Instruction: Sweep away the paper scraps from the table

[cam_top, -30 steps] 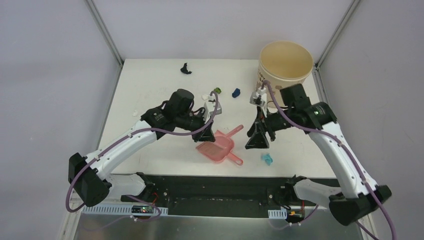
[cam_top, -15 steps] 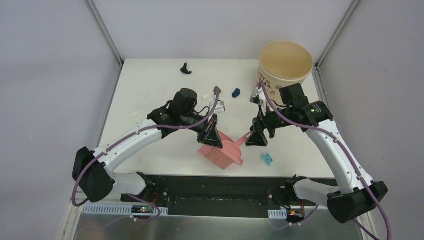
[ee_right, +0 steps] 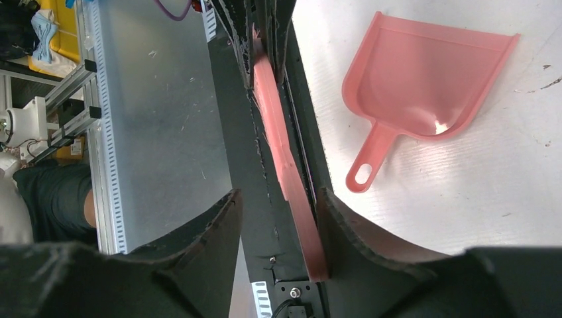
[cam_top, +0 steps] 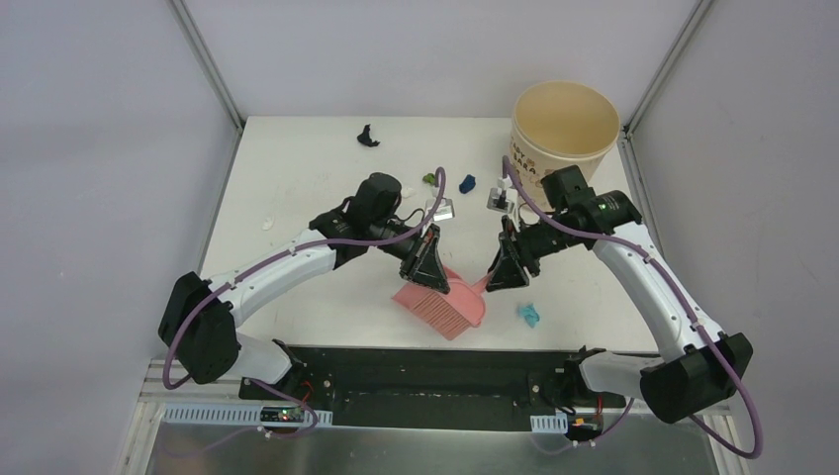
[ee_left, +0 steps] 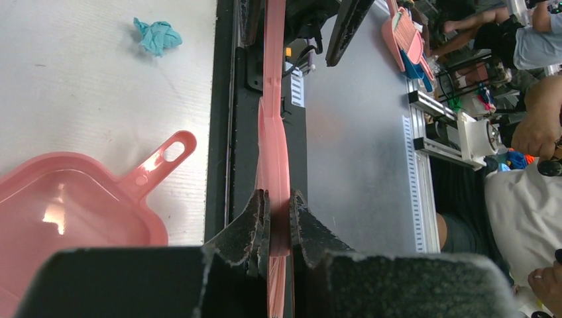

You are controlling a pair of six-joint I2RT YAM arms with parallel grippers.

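The pink brush (ee_left: 273, 132) is clamped edge-on by the left gripper (ee_left: 278, 199), while the right gripper (ee_right: 278, 195) is set around its other end with the jaws apart, not yet closed on it. If the left grip is released too soon, the brush could be dropped onto the dustpan (cam_top: 435, 305) or knocked over the front edge of the table (cam_top: 297, 178). The paper scraps (cam_top: 467, 183) lie unswept: one at the far edge, three nearer the middle, one at the left, and a teal scrap (cam_top: 529, 315) by the front edge. A beige bucket (cam_top: 564, 124) is stood at the far right corner, and the table is enclosed by grey walls.
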